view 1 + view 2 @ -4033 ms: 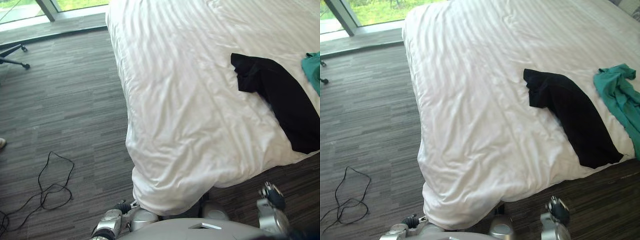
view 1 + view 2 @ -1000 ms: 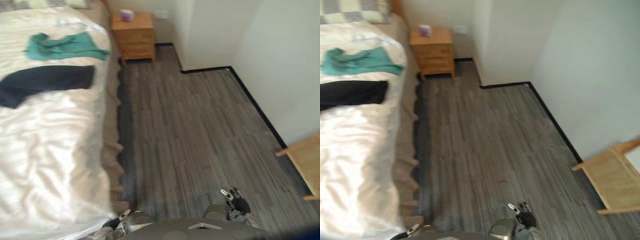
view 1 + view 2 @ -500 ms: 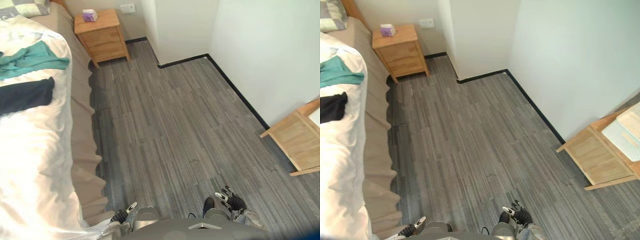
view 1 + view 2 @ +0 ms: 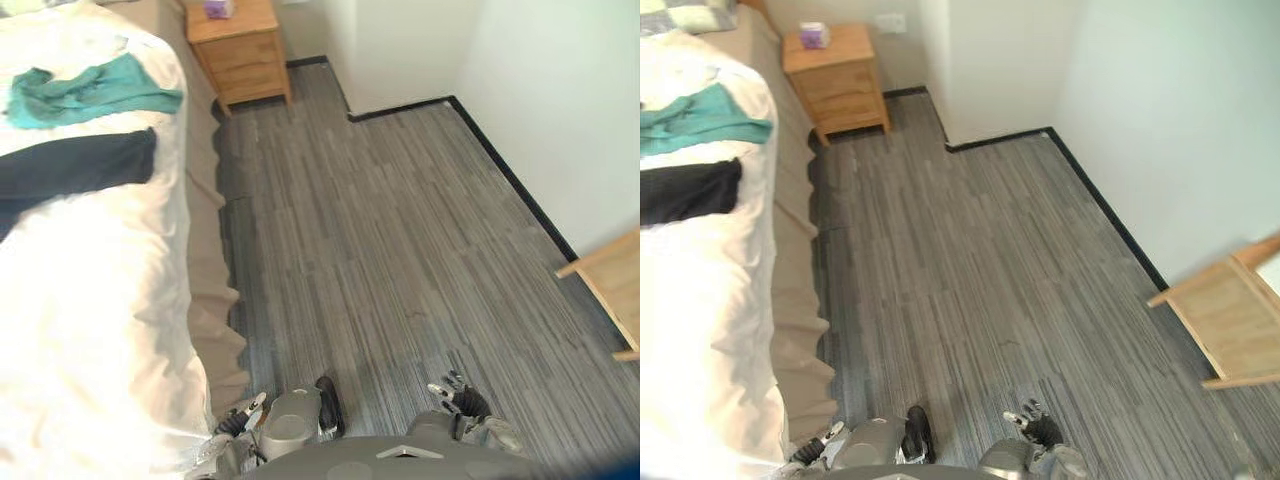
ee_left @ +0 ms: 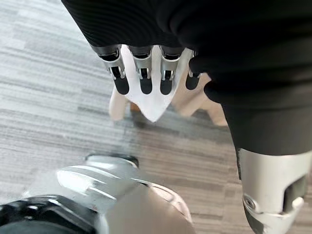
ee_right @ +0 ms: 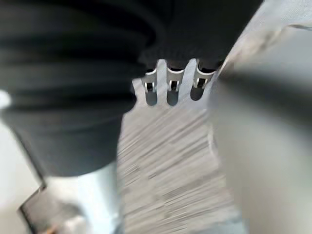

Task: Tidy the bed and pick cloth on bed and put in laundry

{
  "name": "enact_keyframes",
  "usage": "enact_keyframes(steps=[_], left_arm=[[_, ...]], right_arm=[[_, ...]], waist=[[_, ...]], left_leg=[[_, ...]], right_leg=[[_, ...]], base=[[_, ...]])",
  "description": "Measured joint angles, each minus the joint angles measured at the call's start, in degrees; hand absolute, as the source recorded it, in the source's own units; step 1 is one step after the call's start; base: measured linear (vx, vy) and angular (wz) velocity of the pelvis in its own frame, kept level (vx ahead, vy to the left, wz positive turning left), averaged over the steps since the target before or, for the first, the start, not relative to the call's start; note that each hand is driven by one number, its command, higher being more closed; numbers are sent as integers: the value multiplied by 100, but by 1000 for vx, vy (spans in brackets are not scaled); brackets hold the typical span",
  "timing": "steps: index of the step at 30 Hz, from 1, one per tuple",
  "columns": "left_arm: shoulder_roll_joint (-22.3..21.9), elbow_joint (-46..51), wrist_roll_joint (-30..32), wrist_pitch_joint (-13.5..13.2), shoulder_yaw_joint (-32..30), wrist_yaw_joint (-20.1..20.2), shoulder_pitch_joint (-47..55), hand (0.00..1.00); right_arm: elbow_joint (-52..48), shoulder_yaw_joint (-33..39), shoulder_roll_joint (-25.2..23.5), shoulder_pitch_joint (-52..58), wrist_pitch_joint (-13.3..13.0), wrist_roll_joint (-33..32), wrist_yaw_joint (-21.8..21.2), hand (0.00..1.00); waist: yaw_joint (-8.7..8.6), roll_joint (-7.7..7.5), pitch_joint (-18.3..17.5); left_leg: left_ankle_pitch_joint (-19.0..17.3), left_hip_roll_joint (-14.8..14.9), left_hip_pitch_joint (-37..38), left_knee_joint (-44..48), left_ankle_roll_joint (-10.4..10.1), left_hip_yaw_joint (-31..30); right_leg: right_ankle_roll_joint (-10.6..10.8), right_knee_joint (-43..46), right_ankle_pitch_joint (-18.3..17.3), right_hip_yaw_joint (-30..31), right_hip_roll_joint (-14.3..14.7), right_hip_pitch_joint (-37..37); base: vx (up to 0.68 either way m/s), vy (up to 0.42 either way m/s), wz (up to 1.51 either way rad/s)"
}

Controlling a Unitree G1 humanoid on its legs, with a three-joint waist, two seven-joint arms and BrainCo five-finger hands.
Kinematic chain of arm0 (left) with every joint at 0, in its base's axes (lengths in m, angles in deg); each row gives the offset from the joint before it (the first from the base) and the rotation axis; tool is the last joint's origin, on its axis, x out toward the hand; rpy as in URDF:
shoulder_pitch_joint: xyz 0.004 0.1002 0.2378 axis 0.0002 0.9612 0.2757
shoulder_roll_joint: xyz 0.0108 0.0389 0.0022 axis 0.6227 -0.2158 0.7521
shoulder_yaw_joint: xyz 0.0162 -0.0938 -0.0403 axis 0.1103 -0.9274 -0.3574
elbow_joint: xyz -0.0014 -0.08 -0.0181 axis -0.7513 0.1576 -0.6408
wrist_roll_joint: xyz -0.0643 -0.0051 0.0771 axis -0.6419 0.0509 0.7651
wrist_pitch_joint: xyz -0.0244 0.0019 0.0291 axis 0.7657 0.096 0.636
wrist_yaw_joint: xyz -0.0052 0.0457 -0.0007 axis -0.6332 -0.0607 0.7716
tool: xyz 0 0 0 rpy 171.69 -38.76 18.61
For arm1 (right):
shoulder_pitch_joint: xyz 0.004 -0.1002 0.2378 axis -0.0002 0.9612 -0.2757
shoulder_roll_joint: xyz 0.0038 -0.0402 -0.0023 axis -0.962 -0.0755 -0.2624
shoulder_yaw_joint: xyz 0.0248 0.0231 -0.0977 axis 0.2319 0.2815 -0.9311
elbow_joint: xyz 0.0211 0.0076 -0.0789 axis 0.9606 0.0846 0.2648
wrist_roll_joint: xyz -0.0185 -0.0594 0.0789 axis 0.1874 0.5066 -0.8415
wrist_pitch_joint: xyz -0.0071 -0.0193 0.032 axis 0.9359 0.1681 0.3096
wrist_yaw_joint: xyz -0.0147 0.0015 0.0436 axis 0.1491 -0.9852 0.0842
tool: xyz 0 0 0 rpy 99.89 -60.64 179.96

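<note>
A black cloth (image 4: 70,170) lies flat on the white duvet (image 4: 90,330) of the bed at the left. Just beyond it lies a crumpled teal cloth (image 4: 95,90). My left hand (image 4: 235,425) hangs low by the bed's near corner, open, with straight fingers (image 5: 141,73) holding nothing. A white duvet corner (image 5: 153,102) shows past them. Over the grey floor, my right hand (image 4: 465,400) hangs open too, its fingers (image 6: 168,80) straight and empty. Both hands are far from the cloths.
A wooden nightstand (image 4: 240,45) with a small purple box (image 4: 815,35) stands beyond the bed. A beige bed skirt (image 4: 205,260) runs down the bed's side. A low wooden table (image 4: 1230,320) stands at the right by the white wall. Grey plank floor (image 4: 380,230) lies between.
The camera has swung from the bed's foot round to its side, then slightly back toward the bed. Both hands stay low and empty; the cloths lie where they were.
</note>
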Motion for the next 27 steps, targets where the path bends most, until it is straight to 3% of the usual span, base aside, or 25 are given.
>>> enact_keyframes(steps=[1, 2, 4, 5, 6, 7, 9, 10, 11, 12, 13, 14, 15, 16, 17, 18, 19, 21, 23, 24, 25, 27], left_arm=[[40, 12, 19, -12, 54, -3, -7, 0], [66, 13, 49, -11, 86, -4, -8, 0], [115, 2, 290, 12, 279, 5, -76, 0], [104, -7, 295, 12, 280, 9, -97, 0], [76, -9, 410, 11, 286, 36, -141, 0], [79, -9, 423, 11, 285, 70, -140, 0], [119, -19, 481, 14, 273, 133, -125, 0], [83, -17, 500, 21, 244, 128, 5, 0], [70, -1, 501, 23, 230, 127, 48, 0], [24, 11, 504, 44, 213, 125, 59, 0], [-39, 30, 521, 105, 203, 103, 90, 0], [-102, 26, 529, 132, 195, 85, 148, 0], [-176, 25, 548, 133, 171, 84, 191, 0], [-336, 28, 531, 104, 91, 90, 282, 0], [-394, 29, 537, 89, 15, 103, 296, 0], [-410, 29, 541, 76, -10, 150, 296, 0], [-372, 29, 603, 54, -62, 223, 297, 0], [-397, 47, 680, -43, -135, 246, 310, 0], [-440, 48, 722, -130, -280, 267, 326, 0], [-458, 59, 719, -183, -309, 265, 350, 0], [-506, 73, 713, -205, -330, 251, 362, 0], [-599, 68, 701, -192, -325, 249, 311, 0]], right_arm=[[-5, -1, -92, 10, -25, -97, -40, 0], [-14, -2, -162, 10, -64, -166, -69, 0], [-135, -17, -301, 37, -249, -290, -153, 0], [-158, -25, -305, 36, -272, -322, -182, 0], [-225, -36, -334, 27, -371, -340, -217, 0], [-229, -38, -355, 25, -409, -341, -216, 0], [-345, -15, -347, -11, -496, -335, -206, 0], [-341, -29, -344, 10, -492, -335, -199, 0], [-344, -52, -349, 31, -484, -337, -191, 0], [-346, -77, -348, 44, -478, -339, -134, 0], [-338, -92, -304, 2, -347, -321, -24, 0], [-342, -157, -174, -4, -253, -329, 17, 0], [-356, -219, -96, -6, -213, -329, 21, 0], [-366, -338, -4, -9, -175, -334, 11, 0], [-355, -360, 39, -29, -165, -323, 18, 0], [-301, -384, 48, -109, -108, -316, 19, 0], [-177, -395, 13, -176, -85, -315, 13, 0], [-92, -392, -46, -177, -54, -310, 5, 0], [-130, -368, -104, -226, -32, -309, 8, 0], [-171, -372, -126, -236, 18, -311, 7, 0], [-194, -374, -129, -232, 19, -311, 7, 0], [-208, -377, -65, -240, 18, -240, 8, 0]], waist=[[38, -51, 17], [40, -66, 20], [9, -25, 47], [-7, 4, 58], [-53, 70, 94], [-63, 70, 95], [-63, 12, 142], [-68, 61, 126], [-87, 71, 109], [-104, 102, 103], [-42, 234, 33], [-39, 366, -42], [-48, 509, -42], [-48, 708, 0], [-35, 786, 24], [-17, 818, 137], [10, 687, 248], [177, 562, 297], [266, 515, 327], [275, 512, 324], [276, 581, 305], [308, 750, 347]], left_leg=[[31, 12, 283, -231, 53, -251], [41, 34, 393, -317, 71, -340], [-22, 132, 741, -518, 63, -638], [-56, 153, 790, -529, 67, -688], [-97, 200, 919, -564, 1, -831], [-126, 190, 972, -571, -43, -886], [-345, 95, 1272, -607, -321, -960], [-601, 199, 1656, -560, -611, -963], [-716, 252, 1781, -475, -674, -990], [-863, 382, 1837, -124, -763, -1063], [-896, 615, 1475, 1091, -888, -1048], [-714, 856, 1076, 2098, -1158, -1029], [-431, 1050, 804, 2765, -1260, -1029], [391, 1433, 193, 4064, -1303, -1005], [450, 1573, -50, 4584, -1278, -986], [331, 1624, -470, 5335, -1109, -960], [203, 1443, -778, 5491, -1079, -942], [-10, 1095, -1161, 4885, -1077, -845], [-121, 818, -1449, 3495, -985, -656], [59, 609, -1433, 1880, -960, -550], [527, 520, -1426, 298, -1024, -452], [757, 661, -1673, -351, -1072, -216]], right_leg=[[-111, 194, -553, -42, 330, -226], [-147, 102, -746, -105, 496, -335], [-359, -1273, -1041, -481, 1107, -734], [-394, -1692, -998, -516, 1235, -799], [-402, -3057, -548, -499, 1517, -958], [-355, -3610, -305, -494, 1560, -1067], [-199, -4172, 57, -384, 1486, -1430], [-444, -4209, 187, -327, 1559, -1294], [-586, -4199, 212, -323, 1588, -1159], [-871, -3955, 629, -299, 1646, -1098], [-1214, -3492, 628, -335, 1742, -1091], [-1331, -3413, 398, -406, 1890, -941], [-1377, -3434, 271, -456, 2023, -811], [-1477, -3629, 100, -434, 2325, -510], [-1580, -3728, 14, -420, 2441, -354], [-1711, -3873, -131, -304, 2568, 33], [-1796, -4033, -230, -141, 2576, 432], [-1698, -4297, -256, 100, 2540, 907], [-1581, -4599, -348, 345, 2539, 1325], [-1507, -4805, -391, 474, 2532, 1559], [-1455, -5076, -421, 587, 2593, 1811], [-1393, -5378, -540, 680, 2772, 2148]], base=[[395, 92, 108], [389, 31, 80], [346, -44, 65], [404, -84, 63], [359, -86, 52], [492, -139, 63], [615, -224, 64], [624, -254, 78], [543, -234, 86], [662, -365, 65], [766, -449, 48], [751, -455, 18], [612, -338, -7], [488, -228, -18], [592, -240, -34], [568, -198, -44], [548, -196, -51], [488, -164, -78], [550, -116, -74], [587, -44, -51], [502, -2, -49], [523, 107, -35]])
